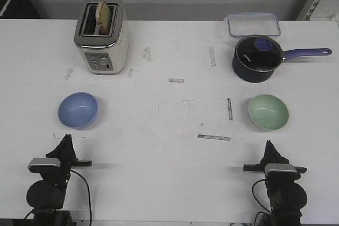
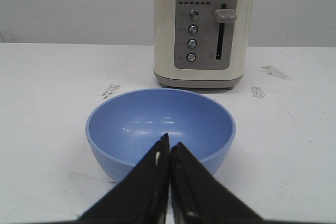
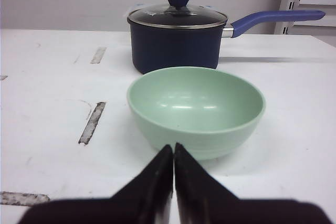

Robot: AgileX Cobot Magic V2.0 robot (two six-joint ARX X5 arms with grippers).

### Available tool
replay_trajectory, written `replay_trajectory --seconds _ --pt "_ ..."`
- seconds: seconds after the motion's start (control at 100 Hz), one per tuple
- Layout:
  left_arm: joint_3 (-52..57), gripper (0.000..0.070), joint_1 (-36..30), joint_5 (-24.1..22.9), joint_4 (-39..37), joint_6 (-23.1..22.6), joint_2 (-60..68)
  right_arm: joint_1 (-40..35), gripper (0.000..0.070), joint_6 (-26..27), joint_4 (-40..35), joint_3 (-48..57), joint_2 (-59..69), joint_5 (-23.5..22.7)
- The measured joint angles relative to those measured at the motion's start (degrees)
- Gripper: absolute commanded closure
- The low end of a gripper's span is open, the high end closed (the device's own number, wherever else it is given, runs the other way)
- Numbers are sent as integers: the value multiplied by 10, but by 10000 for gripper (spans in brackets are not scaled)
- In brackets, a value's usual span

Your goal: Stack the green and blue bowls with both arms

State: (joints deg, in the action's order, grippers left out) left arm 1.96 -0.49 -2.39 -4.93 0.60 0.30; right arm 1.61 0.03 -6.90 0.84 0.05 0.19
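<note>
The blue bowl [image 1: 78, 110] stands upright on the white table at the left; it also shows in the left wrist view [image 2: 160, 127]. The green bowl [image 1: 268, 111] stands upright at the right; it also shows in the right wrist view [image 3: 196, 109]. My left gripper [image 1: 66, 138] is shut and empty, a short way in front of the blue bowl, its tips [image 2: 170, 142] pointing at it. My right gripper [image 1: 269, 144] is shut and empty, a short way in front of the green bowl, its tips [image 3: 174, 148] pointing at it. Both arms are low at the table's front edge.
A cream toaster [image 1: 101, 35] with toast stands behind the blue bowl. A dark navy saucepan [image 1: 258, 58] with a glass lid and long handle stands just behind the green bowl. A clear lidded container [image 1: 253, 24] lies at the back right. Tape marks dot the table.
</note>
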Motion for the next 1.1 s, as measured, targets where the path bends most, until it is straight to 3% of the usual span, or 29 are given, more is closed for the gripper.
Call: replay_trajectory --seconds 1.1 --pt "0 699 0 0 15 0 0 0 700 4 9 0 0 -1"
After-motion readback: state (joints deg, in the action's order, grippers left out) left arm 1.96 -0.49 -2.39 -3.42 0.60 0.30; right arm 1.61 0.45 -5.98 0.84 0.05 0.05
